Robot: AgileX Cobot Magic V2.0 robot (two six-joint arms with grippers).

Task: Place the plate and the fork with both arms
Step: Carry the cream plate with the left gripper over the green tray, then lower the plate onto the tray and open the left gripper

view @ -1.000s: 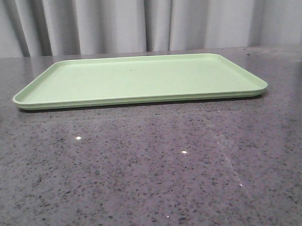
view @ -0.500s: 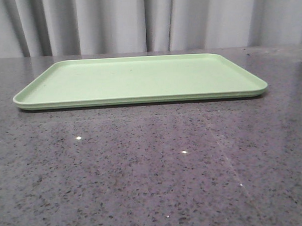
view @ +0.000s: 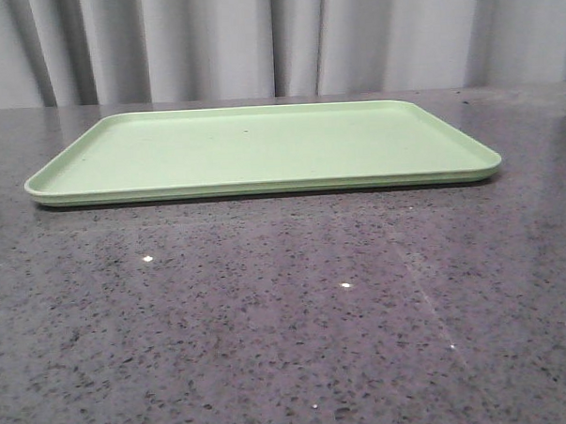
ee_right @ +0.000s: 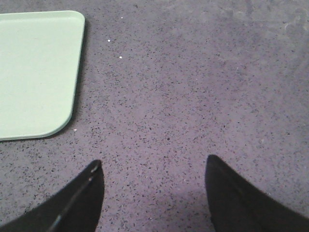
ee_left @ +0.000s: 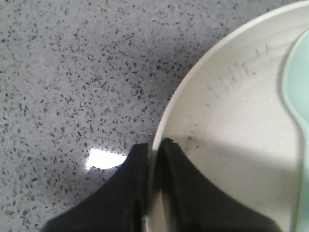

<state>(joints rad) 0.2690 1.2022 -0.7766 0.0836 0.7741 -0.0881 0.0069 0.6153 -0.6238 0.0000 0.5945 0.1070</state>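
In the left wrist view my left gripper [ee_left: 153, 145] is shut on the rim of the cream plate [ee_left: 231, 121], one finger inside the rim and one outside. The plate is over the speckled grey table. A pale mint-green piece [ee_left: 297, 92] lies in the plate at the frame's edge; I cannot tell whether it is the fork. My right gripper [ee_right: 153, 166] hangs open over bare table with nothing between its fingers, a little off a corner of the light-green tray [ee_right: 34, 72]. Neither gripper nor the plate shows in the front view.
The flat light-green tray [view: 261, 147] lies across the far middle of the grey speckled table [view: 287, 315], with nothing on it. A grey curtain hangs behind the table.
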